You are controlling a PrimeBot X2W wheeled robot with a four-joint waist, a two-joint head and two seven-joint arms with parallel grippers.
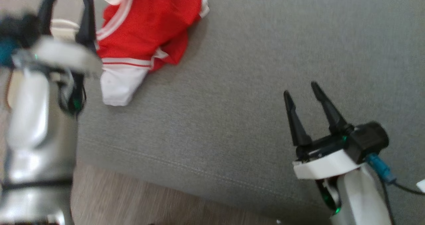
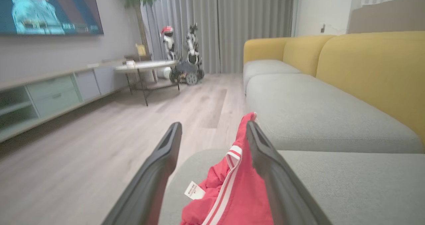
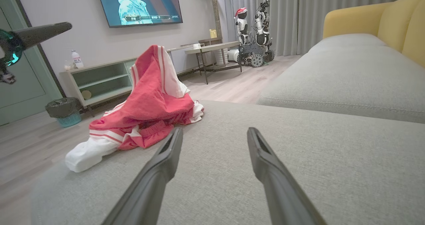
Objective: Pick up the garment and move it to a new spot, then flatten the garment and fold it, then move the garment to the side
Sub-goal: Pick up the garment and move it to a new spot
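Step 1, pick-up: judged not yet done. The garment [image 1: 146, 29], red with white trim, lay bunched on the grey sofa cushion [image 1: 252, 65], close to its floor-side edge. The left gripper [image 2: 213, 127] hovered over it, fingers released, cloth below the gap. The right gripper [image 1: 300, 89] sat mid-cushion, fingers spread and empty, well apart from the cloth. Next move probably called for lowering the left fingers onto a raised fold and pinching.

Soft even daylight, faint shadows; head view motion-blurred, left arm [image 1: 36, 118] perhaps worst; wrist views wide-angle-stretched
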